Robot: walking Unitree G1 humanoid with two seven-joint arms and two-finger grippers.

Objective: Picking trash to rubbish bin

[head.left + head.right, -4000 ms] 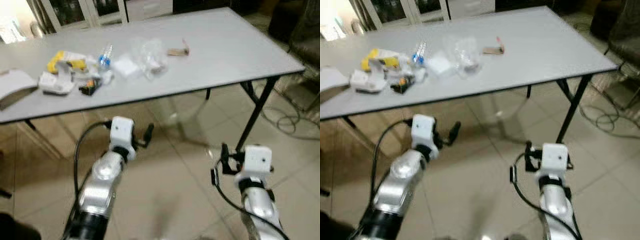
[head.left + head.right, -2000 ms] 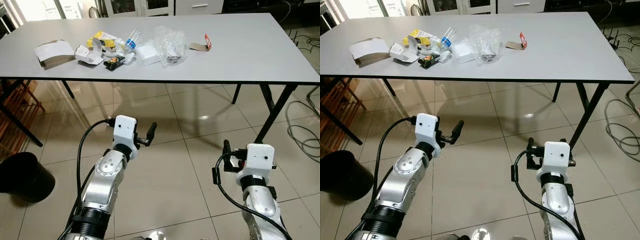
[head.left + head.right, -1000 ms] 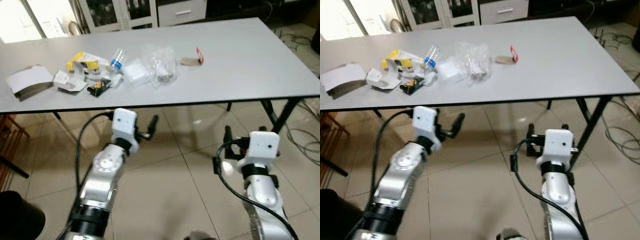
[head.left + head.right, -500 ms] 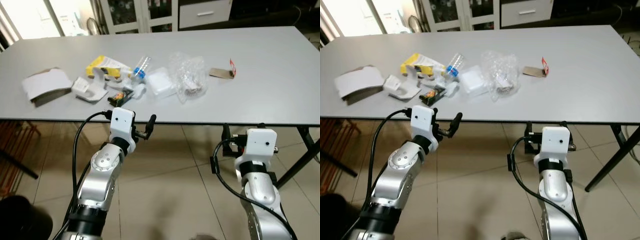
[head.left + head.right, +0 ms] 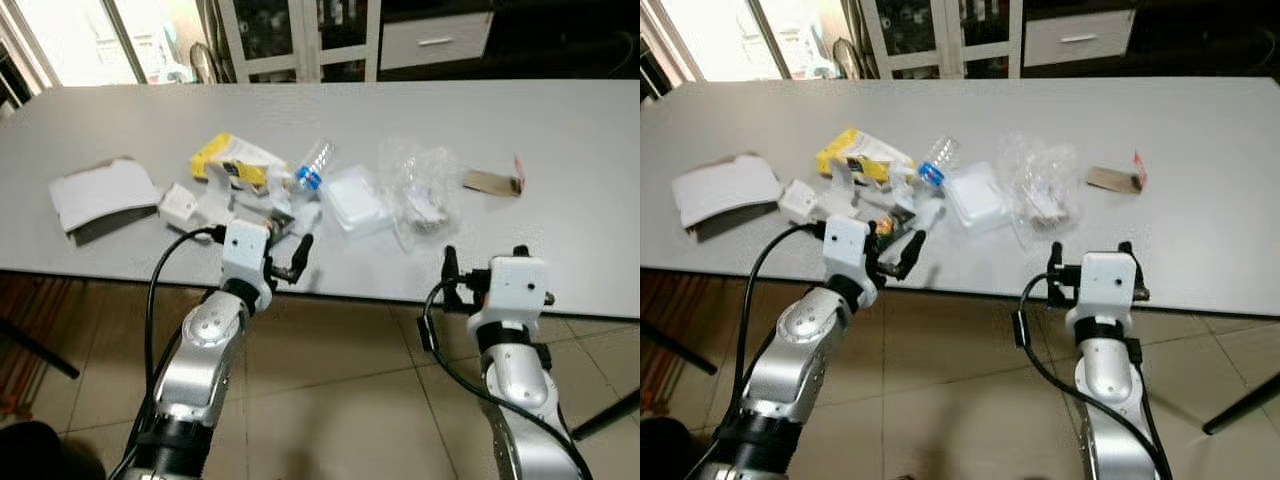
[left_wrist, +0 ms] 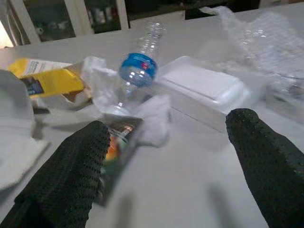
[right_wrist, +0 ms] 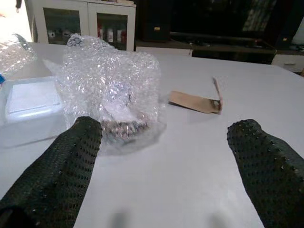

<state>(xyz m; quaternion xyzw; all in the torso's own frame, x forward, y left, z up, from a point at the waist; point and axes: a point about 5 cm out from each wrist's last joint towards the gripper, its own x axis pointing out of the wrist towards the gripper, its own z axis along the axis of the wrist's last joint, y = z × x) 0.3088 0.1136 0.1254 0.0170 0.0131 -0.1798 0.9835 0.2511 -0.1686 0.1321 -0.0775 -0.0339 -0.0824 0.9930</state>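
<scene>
Grey table (image 5: 560, 130) edge meets both grippers, left (image 6: 166, 156) and right (image 7: 166, 156), fingers spread wide, facing scattered trash (image 5: 330, 195).

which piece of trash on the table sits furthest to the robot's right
The brown cardboard tag with a red tab. It lies alone, to the right of the bubble wrap, while the other trash is clustered further left.

Home room, grey folding table (image 5: 560, 120), glass-door cabinets (image 5: 290, 35), tiled floor (image 5: 330, 400)
</scene>
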